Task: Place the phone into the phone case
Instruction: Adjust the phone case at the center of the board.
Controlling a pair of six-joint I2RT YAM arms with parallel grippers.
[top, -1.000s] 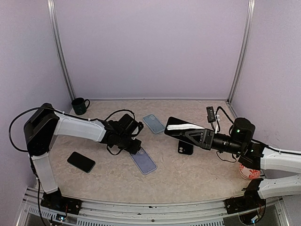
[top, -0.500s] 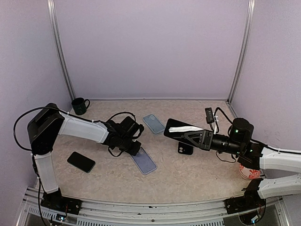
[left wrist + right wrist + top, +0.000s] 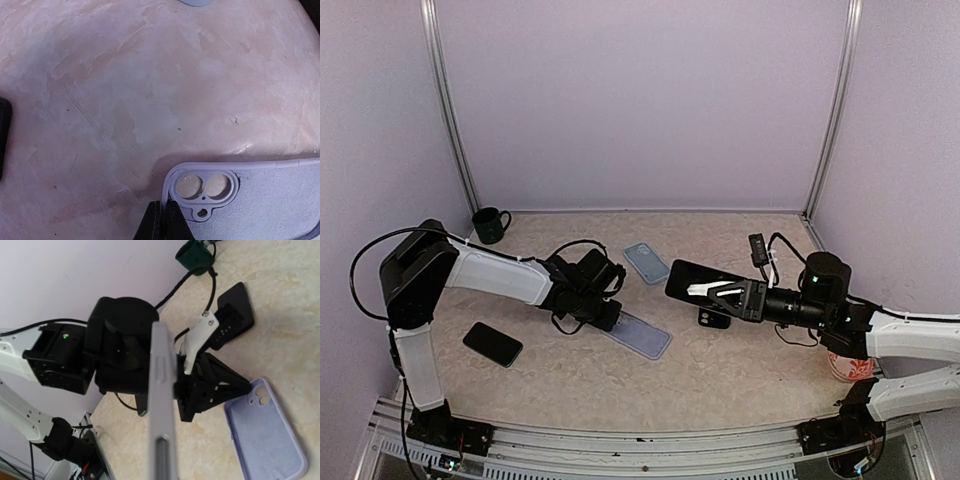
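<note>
DESK: What has just changed?

PHOTOGRAPHER: The lavender phone case (image 3: pixel 648 338), flat on the table, has swung round within the last second. Its free end now sits further toward the right arm, and its line lies flatter across the table. The left gripper (image 3: pixel 613 317), spread a second ago, is now pressed together on the case rim just beside the camera cut-out (image 3: pixel 205 186).

DESK: What does that mean for the job?

PHOTOGRAPHER: On this evidence, the case is pinned and being turned to meet the phone (image 3: pixel 695 273), which is not yet in it. The right gripper (image 3: pixel 708 289) pinches the phone clear above the table, off to one side of the left gripper and near the case's free end, touching neither.

DESK: Which way do they point?

PHOTOGRAPHER: The case's long axis runs straight out from the left fingertips, with the camera end at the pinch and the other end toward the right gripper. The phone's long axis runs out ahead of the right wrist toward the left gripper, and that wrist's camera sees it edge-on. A second pale case (image 3: pixel 647 263) lies just beside the left wrist, apart from both
</note>
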